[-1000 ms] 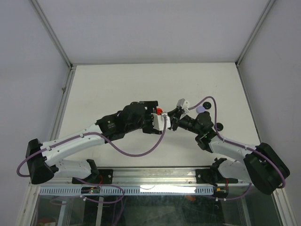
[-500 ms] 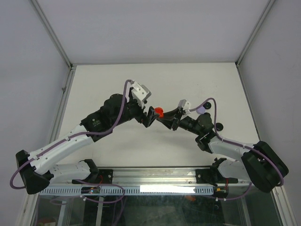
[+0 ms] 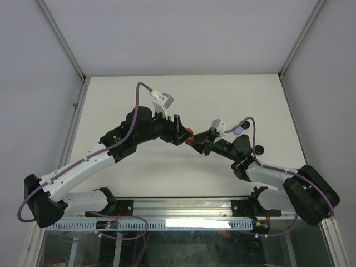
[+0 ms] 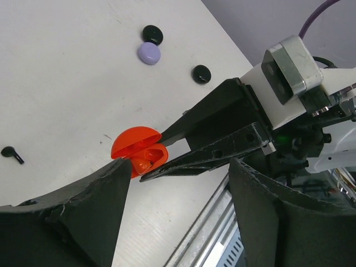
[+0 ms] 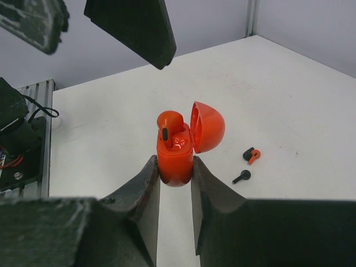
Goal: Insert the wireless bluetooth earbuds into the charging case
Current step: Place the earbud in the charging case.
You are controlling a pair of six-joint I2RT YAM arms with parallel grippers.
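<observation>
My right gripper (image 5: 175, 167) is shut on the lower body of a red-orange charging case (image 5: 176, 153) and holds it upright above the table. The case lid (image 5: 207, 126) is hinged open. One red earbud (image 5: 169, 125) stands in a slot, with its top sticking out. My left gripper (image 4: 178, 181) is open and empty, and its left finger (image 4: 94, 206) is right beside the case (image 4: 139, 150). In the top view the case (image 3: 190, 132) sits between both grippers at mid-table. A red and a black earbud (image 5: 251, 154) lie loose together, with another black earbud (image 5: 241, 177) nearby.
A lavender case (image 4: 149, 53) and two black cases (image 4: 152, 34) (image 4: 201, 74) lie on the white table behind the right arm. One black earbud (image 4: 11, 153) lies at the left of the left wrist view. The metal rail (image 3: 183, 208) runs along the near edge.
My left gripper moved up a little, its wrist turned, and its jaws now stand beside the case. The right gripper kept its hold on the case and barely moved.
</observation>
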